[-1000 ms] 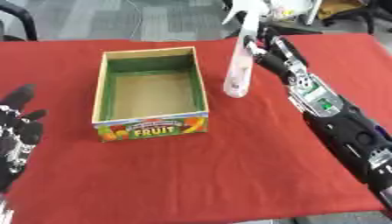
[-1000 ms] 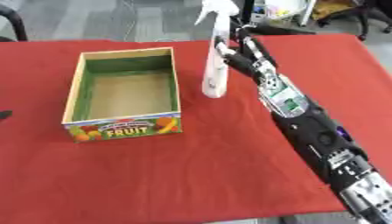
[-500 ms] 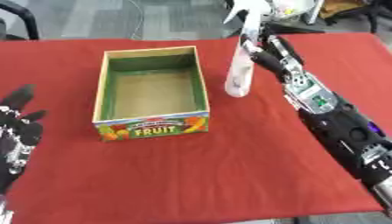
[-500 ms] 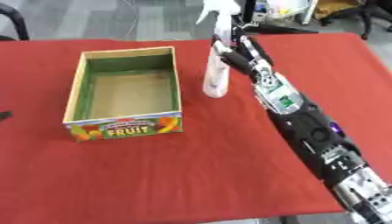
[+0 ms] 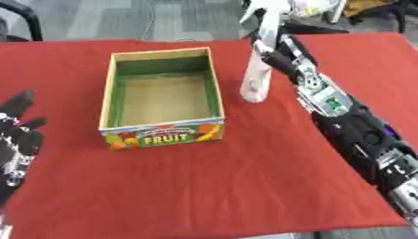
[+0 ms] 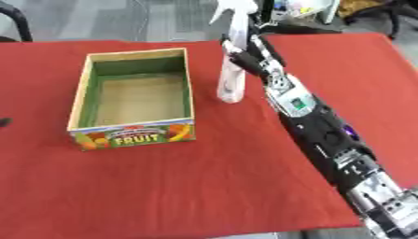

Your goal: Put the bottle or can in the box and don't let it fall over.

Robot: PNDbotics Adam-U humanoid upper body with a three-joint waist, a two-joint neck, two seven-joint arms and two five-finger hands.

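The box [image 5: 162, 134] reads "FRUIT" on its front panel

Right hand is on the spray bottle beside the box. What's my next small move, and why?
Probably settle the open right hand around the spray bottle, then close the fingers on it. The right robot hand is still open around it, and its base looks to be on the red cloth, just right of the box. It must clear the box's wall before moving left over the empty inside.
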